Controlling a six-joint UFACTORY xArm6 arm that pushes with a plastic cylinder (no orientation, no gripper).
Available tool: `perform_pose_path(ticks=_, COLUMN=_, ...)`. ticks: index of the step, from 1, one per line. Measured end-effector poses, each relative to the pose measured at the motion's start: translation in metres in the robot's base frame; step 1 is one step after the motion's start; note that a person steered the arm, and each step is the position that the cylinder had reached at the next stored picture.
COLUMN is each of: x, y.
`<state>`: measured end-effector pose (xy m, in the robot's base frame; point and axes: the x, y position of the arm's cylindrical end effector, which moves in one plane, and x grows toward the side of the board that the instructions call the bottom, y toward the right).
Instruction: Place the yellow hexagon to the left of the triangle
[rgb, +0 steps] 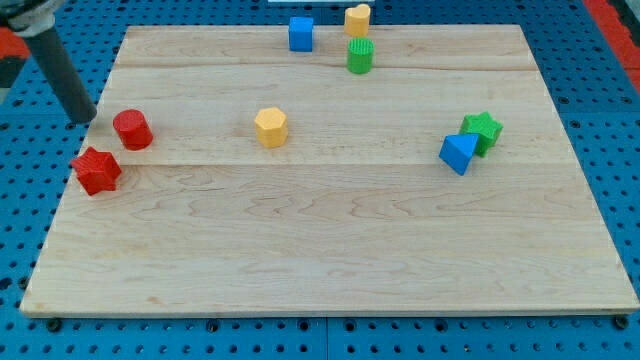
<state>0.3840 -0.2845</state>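
The yellow hexagon (270, 127) sits left of the board's middle, in the upper half. The blue triangle (457, 153) lies at the view's right, touching the green star (483, 130) just above and to its right. My tip (87, 119) is moving at the board's left edge, just left of the red cylinder (132, 130) and above the red star (96, 170). The tip is far to the left of the yellow hexagon and touches no block.
A blue cube (301, 33), a yellow heart-like block (357, 19) and a green cylinder (360, 56) stand near the board's top edge. The wooden board (330, 250) lies on a blue pegboard surface.
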Motion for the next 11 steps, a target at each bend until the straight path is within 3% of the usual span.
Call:
perform_pose_path(ticks=2, x=0.012, y=0.117)
perform_pose_path(ticks=3, x=-0.031, y=0.11)
perform_pose_path(ticks=5, x=0.0, y=0.235)
perform_pose_path(ticks=7, x=-0.033, y=0.345)
perform_pose_path(ticks=9, x=0.075, y=0.376)
perform_pose_path(ticks=11, x=0.015, y=0.304)
